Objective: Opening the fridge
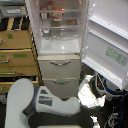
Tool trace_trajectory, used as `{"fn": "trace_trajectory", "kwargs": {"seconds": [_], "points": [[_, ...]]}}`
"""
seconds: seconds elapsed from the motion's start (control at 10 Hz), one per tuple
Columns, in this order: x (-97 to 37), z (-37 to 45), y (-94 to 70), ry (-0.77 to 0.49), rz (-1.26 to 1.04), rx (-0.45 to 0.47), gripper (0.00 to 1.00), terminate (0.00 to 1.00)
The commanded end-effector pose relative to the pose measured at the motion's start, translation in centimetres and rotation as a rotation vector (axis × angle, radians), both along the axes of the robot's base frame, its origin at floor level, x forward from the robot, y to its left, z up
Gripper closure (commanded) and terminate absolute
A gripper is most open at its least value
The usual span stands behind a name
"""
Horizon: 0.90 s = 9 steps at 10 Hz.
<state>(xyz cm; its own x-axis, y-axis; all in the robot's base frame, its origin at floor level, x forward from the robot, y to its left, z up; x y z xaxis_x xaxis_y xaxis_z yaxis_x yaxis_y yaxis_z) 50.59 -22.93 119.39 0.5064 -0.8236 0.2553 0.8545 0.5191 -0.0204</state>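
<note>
looking for the fingers first: the gripper (91,96) sits low at the exterior view's right, just under the bottom edge of the swung-out fridge door (107,42), but it's a blurry bright blob, so can't tell if the fingers are apart, together or clamped on anything. from there the white forearm (60,104) runs left to the big rounded shoulder (20,100) in the near left corner.

the fridge (60,60) stands at centre, far side of the arm. upper door is wide open, hinged to the right, inner racks and a green-and-white sticker (116,55) facing the cam. white shelves (57,20) show w/ a few small items, too blurred to name. both lower drawers (60,70) look closed, silver handles in place.

step, as i judge it: the opening looks basically done; next move prob only calls for letting go, if it's gripping at all, and pulling the arm clear w/o bumping the door edge.

room: tan wooden drawer cabinet (17,55) w/ green labels sits left of the fridge, dark floor, cables (112,117) near right.
</note>
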Motion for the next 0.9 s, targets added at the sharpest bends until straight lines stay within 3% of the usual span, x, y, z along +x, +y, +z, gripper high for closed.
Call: {"fn": "trace_trajectory", "kwargs": {"seconds": [0.1, 0.4, 0.7, 0.8, 0.9], "points": [[-4.1, -11.3, 38.1, 0.071, 0.302, 0.134, 0.00, 0.00], [-7.1, -13.6, 45.7, 0.057, 0.368, 0.120, 0.00, 0.00], [-8.5, -16.4, 50.1, -0.052, 0.415, 0.208, 0.00, 0.00], [-9.0, -18.0, 51.6, -0.035, 0.421, 0.207, 0.00, 0.00], [-8.8, -20.6, 53.8, -0.046, 0.475, 0.203, 0.00, 1.00]]}}
